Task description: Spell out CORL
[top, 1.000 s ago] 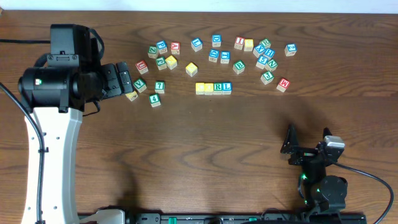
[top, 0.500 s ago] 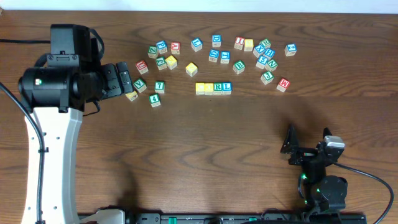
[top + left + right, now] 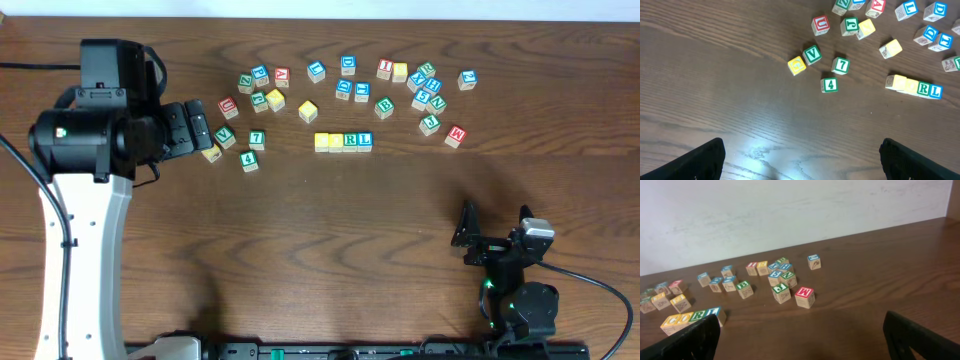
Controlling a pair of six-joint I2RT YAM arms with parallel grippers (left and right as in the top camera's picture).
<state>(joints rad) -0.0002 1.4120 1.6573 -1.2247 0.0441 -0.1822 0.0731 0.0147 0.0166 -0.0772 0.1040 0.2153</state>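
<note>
4 CORL cubes (image 3: 343,141) in 1 row

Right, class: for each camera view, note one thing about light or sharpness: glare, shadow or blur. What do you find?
Left wrist view: a pale glare patch on the table, between dark, blurred jaws. Overhead view: even light, a soft shadow beyond the right gripper. Right wrist view: bright, washed-out wall; the CORL row is sharp enough to read.

- This looks like a robot lab or test room.
- At a dark brown wooden tabletop (image 3: 330,220) stand two robot arms.
- Behind it is a plain white wall (image 3: 790,210).
</note>
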